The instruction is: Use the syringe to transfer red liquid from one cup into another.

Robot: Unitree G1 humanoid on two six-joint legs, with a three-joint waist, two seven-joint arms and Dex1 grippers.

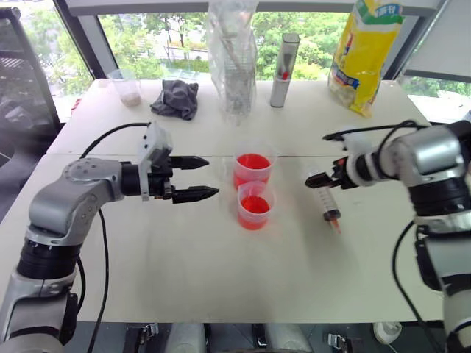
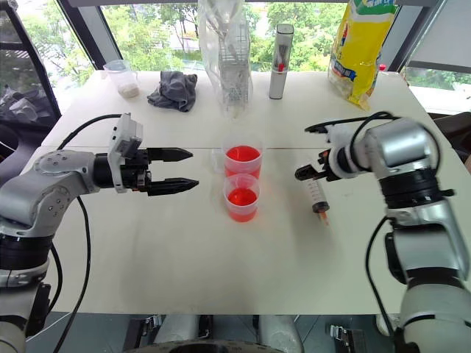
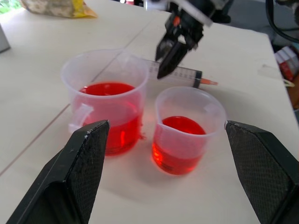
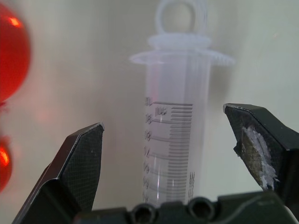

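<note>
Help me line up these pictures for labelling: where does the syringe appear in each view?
Left eye: syringe lies right of the two red cups, below the right gripper.
Right eye: same spot.
Left wrist: behind the cups.
Right wrist: between the open fingers.
Shared landmark: the red cups.

The yellow bag at one o'clock is cut off at the top; its print is unreadable.

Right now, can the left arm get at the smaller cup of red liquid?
Probably yes. The left end effector is open, well above the cups and aimed their way, with bare table between it and the smaller cup; the larger cup stands close behind.
</note>
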